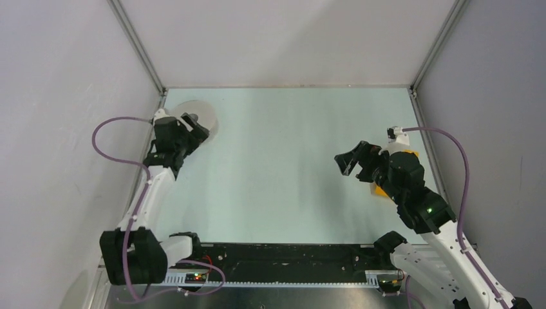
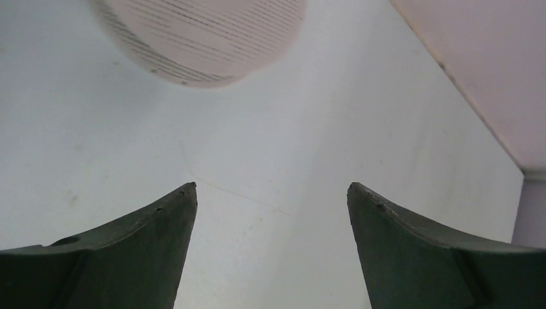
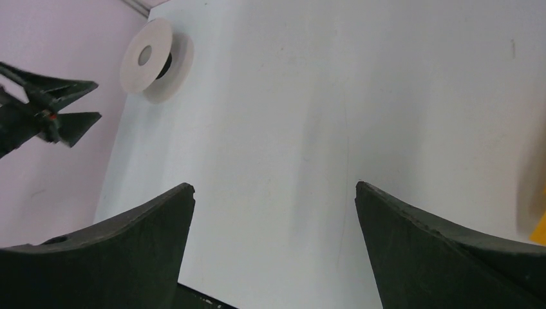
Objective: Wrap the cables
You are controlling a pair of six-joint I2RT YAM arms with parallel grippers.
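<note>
**Spool at 12 o'clock of the left gripper, close ahead**

Left gripper spread wide, nothing between the fingers, held over the pale table. Straight ahead at 12 o'clock in the left wrist view, near but not touching: the white spool, with fine dark lines across the face turned to the camera (wound turns of the cable, most likely, though too fine to be sure). Between spool and fingertips, a faint hair-thin line on the table, running from about 10 o'clock toward 5 o'clock: probably a loose stretch of the cable, but hard to tell from a scratch. No loose curls made out in the top view; too fine at that range.

In the top view, spool tucked into the far-left corner, about 10 o'clock on the table, apparently lying on one flange with the centre hole up. Right gripper likewise splayed and empty, over the right side at about 3 o'clock, with the spool well apart at its 10 o'clock. A yellow object half hidden under that arm.

Judged from this: left arm by far the nearer, and the coming move a short reach to 12 o'clock, or a dip to the thin line just short of it. Main risk: closing on nothing, given so fine a strand.
</note>
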